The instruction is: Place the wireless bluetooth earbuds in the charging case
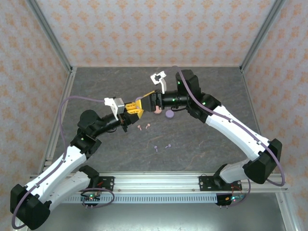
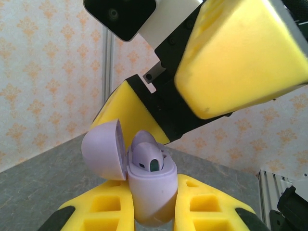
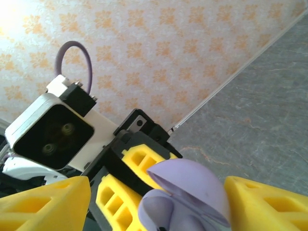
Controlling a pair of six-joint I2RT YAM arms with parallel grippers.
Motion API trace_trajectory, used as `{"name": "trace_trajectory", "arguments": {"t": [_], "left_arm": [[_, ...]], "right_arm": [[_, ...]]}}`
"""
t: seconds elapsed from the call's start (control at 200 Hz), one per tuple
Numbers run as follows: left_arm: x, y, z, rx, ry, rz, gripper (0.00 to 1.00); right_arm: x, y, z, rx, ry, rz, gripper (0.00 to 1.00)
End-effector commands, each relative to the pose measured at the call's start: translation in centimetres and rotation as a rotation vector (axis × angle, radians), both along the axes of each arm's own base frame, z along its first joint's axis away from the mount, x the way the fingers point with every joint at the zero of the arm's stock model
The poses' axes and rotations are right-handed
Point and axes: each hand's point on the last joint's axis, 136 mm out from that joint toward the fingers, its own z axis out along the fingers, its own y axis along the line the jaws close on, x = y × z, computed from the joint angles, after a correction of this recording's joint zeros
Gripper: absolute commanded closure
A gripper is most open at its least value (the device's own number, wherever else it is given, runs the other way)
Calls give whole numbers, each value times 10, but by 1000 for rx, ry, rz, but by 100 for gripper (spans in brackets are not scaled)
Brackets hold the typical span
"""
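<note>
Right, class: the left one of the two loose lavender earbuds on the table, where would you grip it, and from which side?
Probably from straight above, jaws straddling the lavender earbud across its narrow width: it lies flat on the table, apart from its twin.

The right claw [image 3: 159,206], fingers spread wide, flanks a lavender charging case [image 3: 192,185], lid up, held by the left claw [image 3: 129,177].
</note>
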Motion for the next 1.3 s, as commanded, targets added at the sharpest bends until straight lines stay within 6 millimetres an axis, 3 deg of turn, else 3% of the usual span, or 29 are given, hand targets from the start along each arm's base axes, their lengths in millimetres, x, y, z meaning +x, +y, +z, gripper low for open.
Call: {"name": "trace_trajectory", "arguments": {"t": [0.0,0.475,0.931,1.136,1.296], "left_arm": [[-6,0,22,-25,-58,-13,90],[-1,1,14,-1,-36,7,89],[6,2,6,18,-2,40,90],[25,3,-25,150,91,98,93],[61,16,-62,193,224,179,98]], "right_arm": [[-13,1,28,61,-83,66,30],[-25,-10,40,55,-168,63,33],[-17,-26,26,-42,-193,-45,32],[14,-57,28,-74,-260,-309,25],[36,-94,19,-90,-247,-533,18]]}}
